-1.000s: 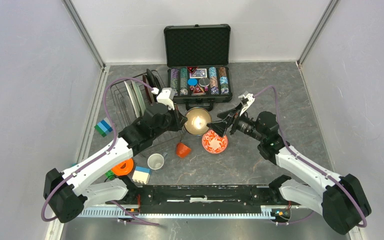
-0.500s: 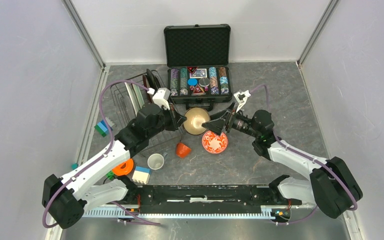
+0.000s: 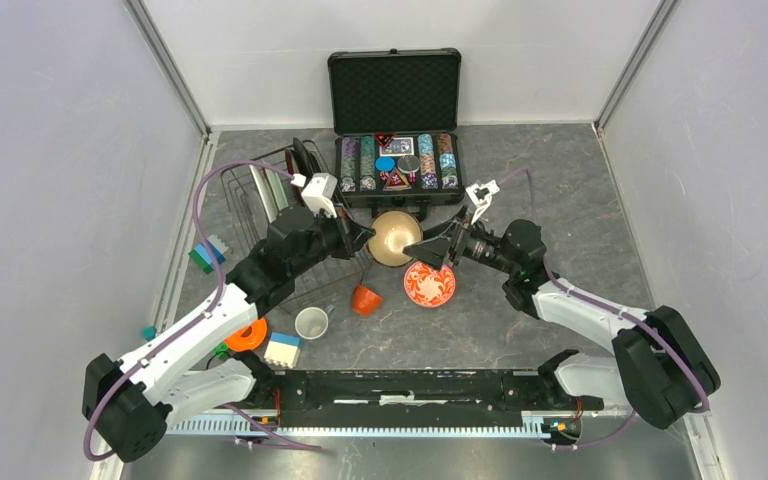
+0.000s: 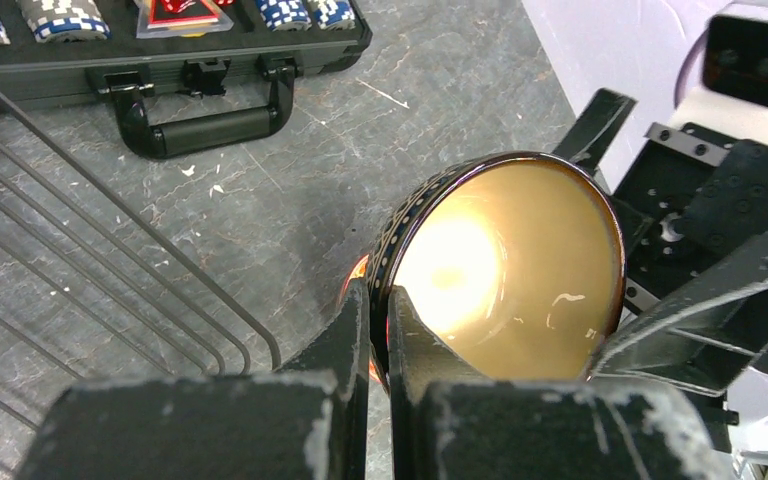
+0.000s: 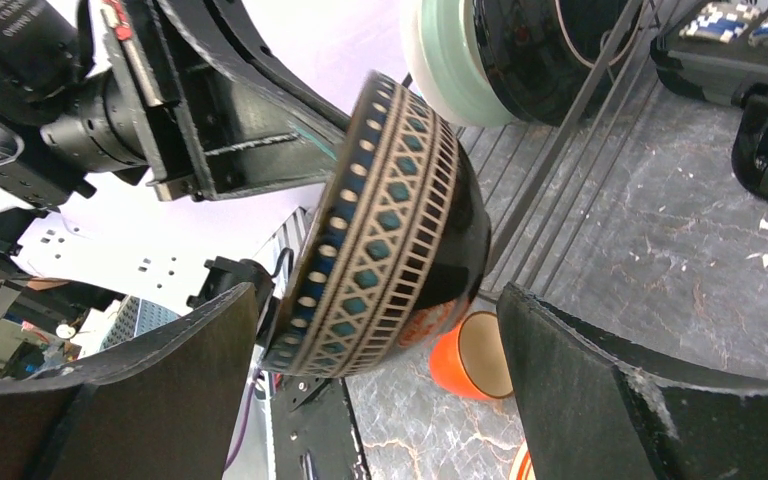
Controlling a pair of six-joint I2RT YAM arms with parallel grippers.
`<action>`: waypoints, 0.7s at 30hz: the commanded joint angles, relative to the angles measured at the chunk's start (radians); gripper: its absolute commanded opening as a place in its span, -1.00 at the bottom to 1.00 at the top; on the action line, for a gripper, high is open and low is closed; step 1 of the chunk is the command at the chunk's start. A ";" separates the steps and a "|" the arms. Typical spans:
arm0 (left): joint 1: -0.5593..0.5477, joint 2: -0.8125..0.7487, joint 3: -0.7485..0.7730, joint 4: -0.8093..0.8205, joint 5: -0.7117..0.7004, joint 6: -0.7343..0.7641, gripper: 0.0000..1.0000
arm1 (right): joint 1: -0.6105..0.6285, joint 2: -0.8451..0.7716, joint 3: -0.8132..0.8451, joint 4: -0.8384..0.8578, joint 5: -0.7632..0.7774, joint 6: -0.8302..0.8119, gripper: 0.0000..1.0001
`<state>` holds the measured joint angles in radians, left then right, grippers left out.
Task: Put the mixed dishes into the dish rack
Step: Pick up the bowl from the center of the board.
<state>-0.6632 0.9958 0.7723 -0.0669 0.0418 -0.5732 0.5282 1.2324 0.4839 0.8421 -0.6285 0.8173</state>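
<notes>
While left fingers (image 4: 356,335) clamp one bowl (image 4: 505,270), right fingers (image 5: 600,400) gape (orange cup (image 3: 365,299), white cup (image 3: 311,322): two).

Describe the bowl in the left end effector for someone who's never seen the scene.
Start at the open chip case at the back; right in front of its handle, the left end effector pinches a bowl by the rim. It's the only dish in midair: tipped sideways, glossy tan inside, dark outside with teal diamonds, unlike the red dish flat beside it.

Grey marbled table (image 3: 600,180), pale lilac walls (image 3: 50,150), aluminium corner posts (image 3: 167,65)
</notes>
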 commanded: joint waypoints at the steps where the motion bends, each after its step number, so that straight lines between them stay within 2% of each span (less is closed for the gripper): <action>1: 0.001 -0.043 0.012 0.153 0.045 -0.025 -0.96 | 0.004 0.011 0.026 -0.038 0.024 -0.030 0.87; 5: 0.000 -0.049 0.002 0.154 0.050 -0.022 -0.95 | 0.004 0.022 0.014 0.030 0.007 0.007 0.85; 10: 0.001 -0.049 0.001 0.155 0.070 -0.018 -0.95 | 0.004 0.041 -0.014 0.175 -0.025 0.083 0.67; 14: 0.001 -0.050 -0.001 0.166 0.078 -0.016 -0.96 | 0.003 0.052 -0.017 0.206 -0.030 0.106 0.63; 21: 0.001 -0.066 -0.006 0.185 0.082 -0.006 -0.95 | 0.004 0.046 0.002 0.105 -0.008 0.064 0.87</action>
<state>-0.6632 0.9833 0.7551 -0.0303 0.0910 -0.5728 0.5293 1.2854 0.4706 0.9527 -0.6365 0.8997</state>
